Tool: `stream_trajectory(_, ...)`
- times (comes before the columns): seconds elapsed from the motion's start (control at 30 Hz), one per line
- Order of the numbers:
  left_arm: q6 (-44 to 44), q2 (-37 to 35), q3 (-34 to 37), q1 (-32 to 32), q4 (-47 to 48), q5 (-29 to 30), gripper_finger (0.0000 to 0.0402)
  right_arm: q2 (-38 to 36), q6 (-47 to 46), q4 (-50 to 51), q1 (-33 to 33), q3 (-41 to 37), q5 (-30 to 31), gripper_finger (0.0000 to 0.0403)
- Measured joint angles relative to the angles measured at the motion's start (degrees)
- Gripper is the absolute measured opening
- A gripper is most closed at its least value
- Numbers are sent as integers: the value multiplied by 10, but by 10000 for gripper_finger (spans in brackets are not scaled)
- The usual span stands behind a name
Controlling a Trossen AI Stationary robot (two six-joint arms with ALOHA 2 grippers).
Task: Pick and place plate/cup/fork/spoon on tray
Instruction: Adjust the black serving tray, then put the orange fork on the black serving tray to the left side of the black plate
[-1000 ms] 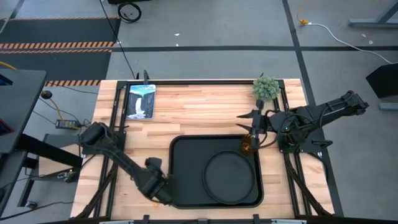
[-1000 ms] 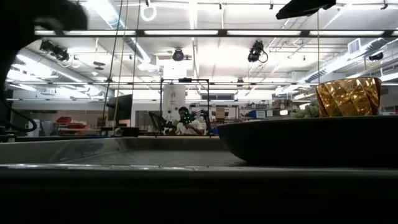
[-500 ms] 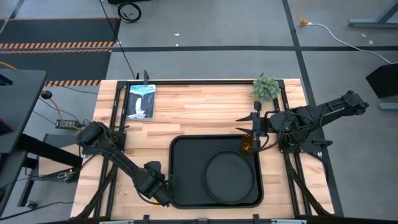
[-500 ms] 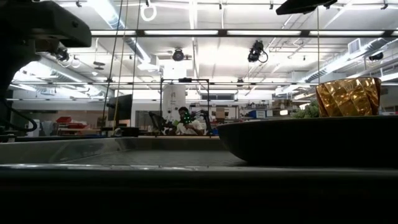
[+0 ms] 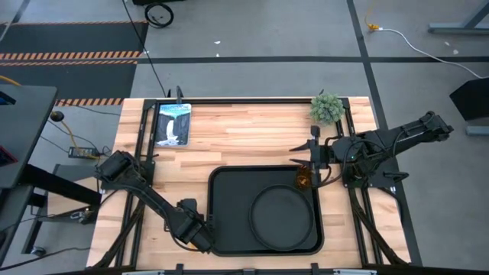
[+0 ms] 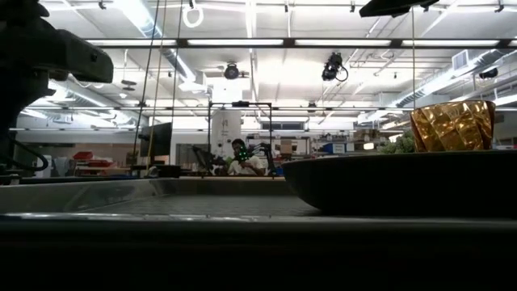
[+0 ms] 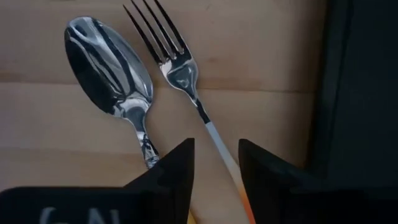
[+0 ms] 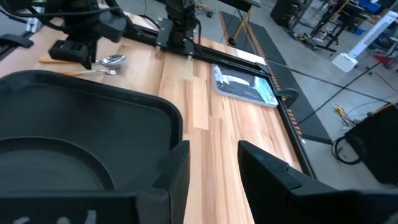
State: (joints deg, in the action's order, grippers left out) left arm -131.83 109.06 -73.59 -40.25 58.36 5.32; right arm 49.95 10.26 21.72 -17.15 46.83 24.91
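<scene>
The silver spoon [image 7: 112, 68] and the fork [image 7: 171, 59] lie side by side on the wooden table, just left of the black tray [image 5: 229, 206]. My left gripper [image 7: 216, 144] hangs open over them by the tray's near left corner [image 5: 195, 235]. Its fingers stand on either side of the fork's handle [image 7: 214, 140]. The round plate [image 5: 283, 218] lies on the tray. The amber cup [image 5: 304, 180] stands in the tray's far right corner. My right gripper [image 5: 314, 151] is open just beyond the cup, with nothing between its fingers.
A small potted plant [image 5: 327, 108] stands at the table's far right, and a flat picture panel [image 5: 173, 124] lies at the far left. Bare wood [image 5: 244, 141] stretches between them, beyond the tray. A person [image 6: 240, 159] sits in the room behind.
My left arm has come down a little over the fork and spoon; the low view shows its dark bulk lower than before. The tray, plate and cup have kept still; my right arm has shifted slightly.
</scene>
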Motion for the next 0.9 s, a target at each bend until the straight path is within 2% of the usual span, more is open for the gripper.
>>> stream_trajectory(0.37,2,0,64,7,-85,-13,134,0,0,-3,0,0,-10,142)
stream_trajectory(0.67,15,-2,69,13,-88,-18,134,0,0,-4,0,0,-10,142)
stream_trajectory(0.9,21,-2,69,13,-90,-20,98,0,0,-7,0,0,-10,142)
